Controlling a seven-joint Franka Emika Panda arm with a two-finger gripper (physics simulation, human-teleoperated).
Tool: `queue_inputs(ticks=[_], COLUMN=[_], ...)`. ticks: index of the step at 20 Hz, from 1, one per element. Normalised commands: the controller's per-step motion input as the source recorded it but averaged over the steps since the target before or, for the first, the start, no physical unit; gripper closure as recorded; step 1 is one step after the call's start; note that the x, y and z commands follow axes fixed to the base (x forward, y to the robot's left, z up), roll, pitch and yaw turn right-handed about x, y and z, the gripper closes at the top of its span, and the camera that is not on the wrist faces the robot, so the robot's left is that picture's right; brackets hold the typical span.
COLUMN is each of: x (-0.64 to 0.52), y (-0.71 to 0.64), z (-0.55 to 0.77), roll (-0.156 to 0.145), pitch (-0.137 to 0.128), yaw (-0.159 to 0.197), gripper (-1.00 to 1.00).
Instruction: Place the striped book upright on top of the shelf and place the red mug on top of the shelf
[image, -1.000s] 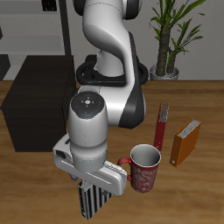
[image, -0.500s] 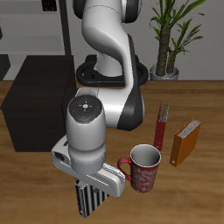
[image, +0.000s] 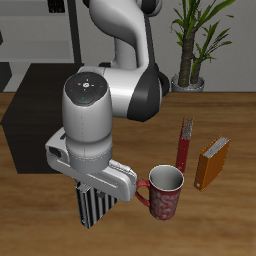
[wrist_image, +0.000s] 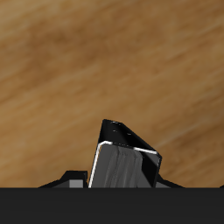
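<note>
Striped book held below the white arm's wrist, beside the red mug.

A thin book with black-and-white vertical stripes (image: 92, 208) is seen hanging upright under the white arm's two-finger gripper (image: 90, 192); the fingers themselves are closed on the book's top edge. Just beside the gripper, a red mug with a pale speckled pattern and grey-white inside (image: 164, 192) is stood on the brown wooden table (image: 235, 130), its looped handle turned toward the book. Beyond the mug, farther from the fingers, a slim red book (image: 184, 144) and an orange book (image: 212, 163) are stood upright. Behind the gripper, a low boxy black cabinet (image: 38, 110) is placed.
</note>
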Motion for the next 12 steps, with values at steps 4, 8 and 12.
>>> queue_inputs(ticks=[4, 8, 12], x=[-0.42, -0.29, -0.71], y=[-0.27, -0.16, -0.21], z=[0.93, 0.52, 0.74], roll=[-0.038, -0.017, 0.001], pitch=[-0.075, 0.02, -0.025], yaw=[0.013, 0.006, -0.034], gripper=[1.0, 1.0, 1.0])
